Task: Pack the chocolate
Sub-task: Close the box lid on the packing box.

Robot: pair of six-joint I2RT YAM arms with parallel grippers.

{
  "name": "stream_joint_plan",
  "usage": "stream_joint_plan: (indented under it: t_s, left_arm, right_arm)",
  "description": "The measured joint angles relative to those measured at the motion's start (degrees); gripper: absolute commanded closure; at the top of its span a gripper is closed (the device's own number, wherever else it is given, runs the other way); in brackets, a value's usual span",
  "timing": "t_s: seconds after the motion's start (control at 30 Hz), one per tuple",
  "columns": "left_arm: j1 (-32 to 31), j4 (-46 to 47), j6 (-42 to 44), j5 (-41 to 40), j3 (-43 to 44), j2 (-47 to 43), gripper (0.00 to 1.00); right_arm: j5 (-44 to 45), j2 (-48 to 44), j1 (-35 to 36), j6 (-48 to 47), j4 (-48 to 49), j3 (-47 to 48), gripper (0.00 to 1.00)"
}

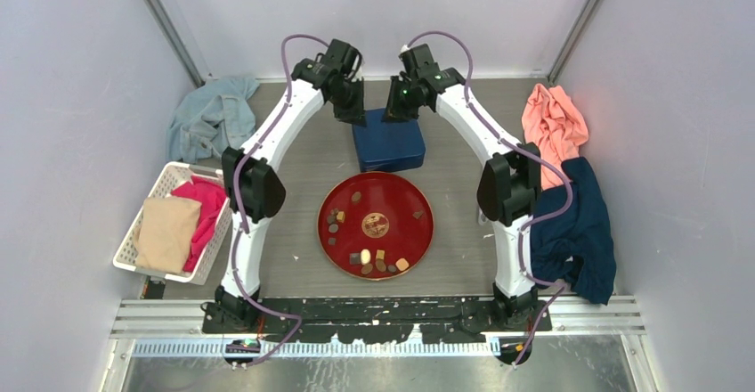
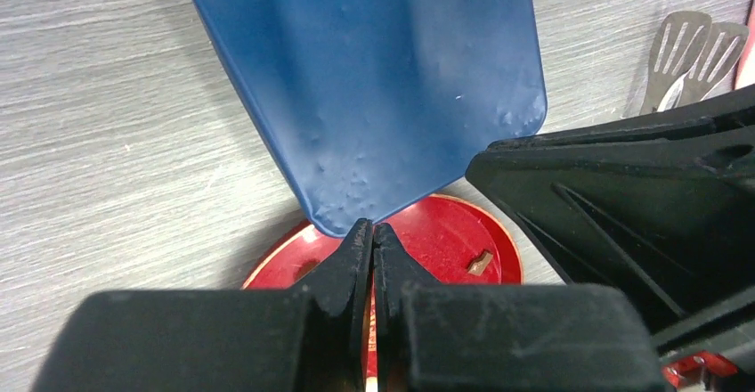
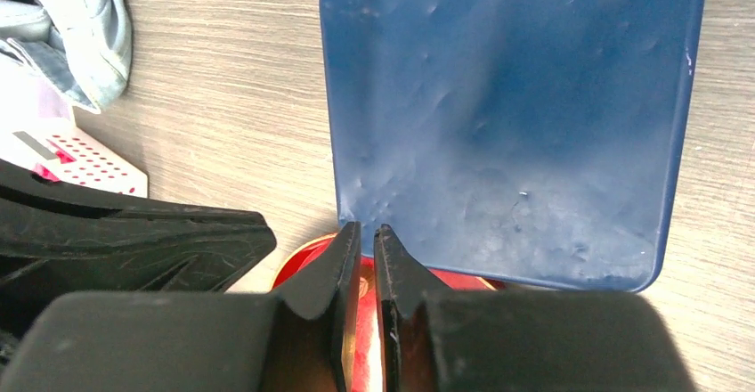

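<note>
Your L pincer (image 2: 374, 232) was pressed together, R pincer (image 3: 367, 232) a slit apart at blue box (image 1: 388, 142), grip unclear; chocolate (image 1: 366, 257) lay base-side on red plate (image 1: 411, 198), neither arm nearer.

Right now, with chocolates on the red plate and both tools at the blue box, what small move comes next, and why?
Probably open the left tool and right tool and move them apart to the blue box's left and right sides: both hover nearly shut above its back part, and the chocolates lie unpacked on the red plate.
</note>
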Motion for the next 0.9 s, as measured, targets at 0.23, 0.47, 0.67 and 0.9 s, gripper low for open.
stream_joint_plan:
  t_s: [0.23, 0.47, 0.67, 0.9]
  left_arm:
    - [0.39, 0.04, -0.63, -2.08, -5.42, -1.11, 0.76]
    - [5.68, 4.24, -5.01, 2.32, -12.96, -1.11, 0.48]
    - [10.36, 11.26, -10.49, 10.69, -18.99, -1.11, 0.48]
    - [9.73, 15.15, -14.47, 18.21, -21.66, -0.26, 0.54]
  right_arm:
    - [0.74, -1.03, -1.79, 0.81, 0.83, -5.92, 0.55]
    - [-2.91, -1.31, -12.5, 3.8, 3.72, -12.57, 0.44]
    - [-7.85, -1.07, -18.6, 6.56, 8.13, -14.64, 0.35]
    - [-15.5, 1.95, -17.53, 10.47, 12.5, -17.44, 0.35]
